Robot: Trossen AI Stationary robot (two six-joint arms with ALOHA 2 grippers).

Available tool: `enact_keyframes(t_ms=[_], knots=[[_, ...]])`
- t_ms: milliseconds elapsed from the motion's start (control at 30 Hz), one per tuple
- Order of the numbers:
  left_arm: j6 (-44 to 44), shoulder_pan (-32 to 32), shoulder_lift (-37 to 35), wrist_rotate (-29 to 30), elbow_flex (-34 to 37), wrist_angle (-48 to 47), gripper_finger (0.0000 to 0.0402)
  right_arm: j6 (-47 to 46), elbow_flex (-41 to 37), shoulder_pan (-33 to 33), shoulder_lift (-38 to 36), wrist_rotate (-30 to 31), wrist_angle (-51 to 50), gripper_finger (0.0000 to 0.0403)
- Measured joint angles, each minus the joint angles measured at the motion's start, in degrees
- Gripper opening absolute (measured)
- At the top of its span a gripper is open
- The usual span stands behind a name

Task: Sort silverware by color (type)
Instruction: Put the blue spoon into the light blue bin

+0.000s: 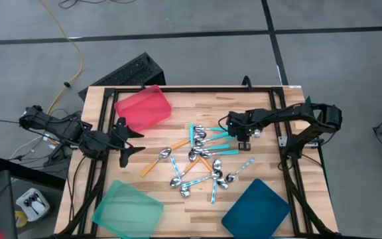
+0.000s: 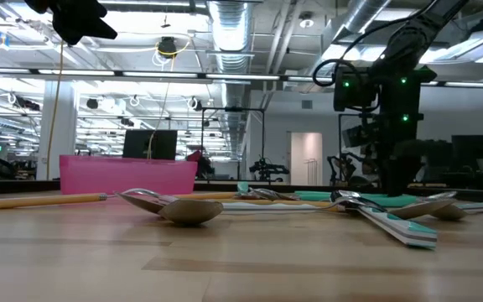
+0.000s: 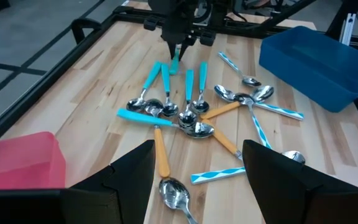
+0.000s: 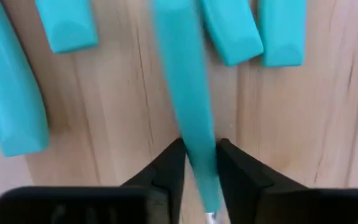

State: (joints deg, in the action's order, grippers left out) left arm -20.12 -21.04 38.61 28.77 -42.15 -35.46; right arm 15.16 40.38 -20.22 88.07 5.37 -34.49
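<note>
No readable text, label, brand, number or sign shows in any of the four views.

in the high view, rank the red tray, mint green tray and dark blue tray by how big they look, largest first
1. mint green tray and dark blue tray: they look about alike, so I won't rank them.
2. red tray: looks smaller, though it seems tilted, which may shrink its outline.

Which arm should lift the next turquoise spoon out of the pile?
The right. The right gripper already has its fingers on either side of a turquoise spoon handle in the pile. The left gripper hangs open off to the pile's side, by the red tray.
</note>
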Motion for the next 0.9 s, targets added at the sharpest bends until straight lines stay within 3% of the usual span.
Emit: enact_keyframes(t_ms=[133, 367, 633, 900], knots=[[0.0, 0.0, 0.0, 0.02, 0.0, 0.0, 0.0226, -2.59, 0.0, -0.06, 0.0, 0.18, -0.01, 0.0076], [0.0, 0.0, 0.0, 0.08, 0.0, 0.0, 0.0226, -7.56, -0.22, -0.05, -1.17, 0.55, 1.09, 0.0076], [2.18, 0.0, 0.0, 2.11, 0.0, 1.5, 0.0226, -12.42, -0.27, 0.58, -11.36, 2.13, 5.49, 0.0079], [7.39, 0.0, 0.0, 3.27, 0.02, 6.23, 0.0226, -16.71, -0.17, 5.03, -21.11, 1.17, 24.75, 0.008]])
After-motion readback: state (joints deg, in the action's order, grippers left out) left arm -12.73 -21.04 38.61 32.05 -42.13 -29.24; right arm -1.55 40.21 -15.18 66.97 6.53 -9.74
